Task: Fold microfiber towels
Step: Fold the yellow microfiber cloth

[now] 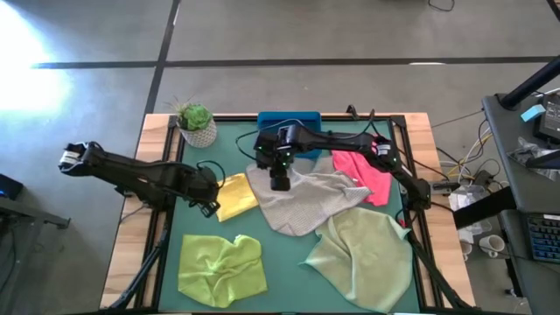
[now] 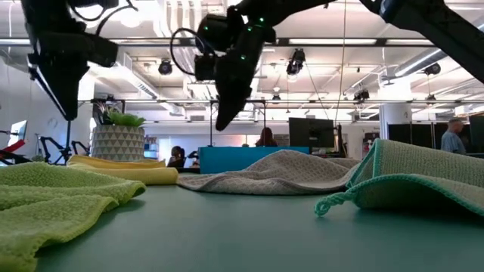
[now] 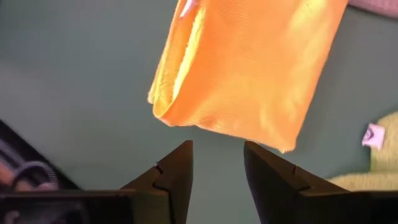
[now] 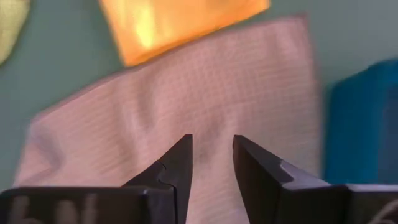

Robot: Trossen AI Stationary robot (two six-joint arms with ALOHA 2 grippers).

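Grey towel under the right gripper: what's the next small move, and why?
Probably lower the right gripper straight down onto the grey towel and pinch its edge. Its fingers stand apart and empty above the spread, unfolded cloth, clear of the blue tray. The left gripper hangs open beside the yellow towel.

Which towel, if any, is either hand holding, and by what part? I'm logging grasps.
Nothing is held: the left hand is open beside the yellow towel, and the right hand is open above the grey towel.

The light grey waffle-textured cloth towel [image 1: 302, 203] is looking matt and rough; the folded yellow microfibre towel [image 1: 236, 196] is showing fine ribbing, lying on the smooth matt green table mat [image 1: 280, 262].
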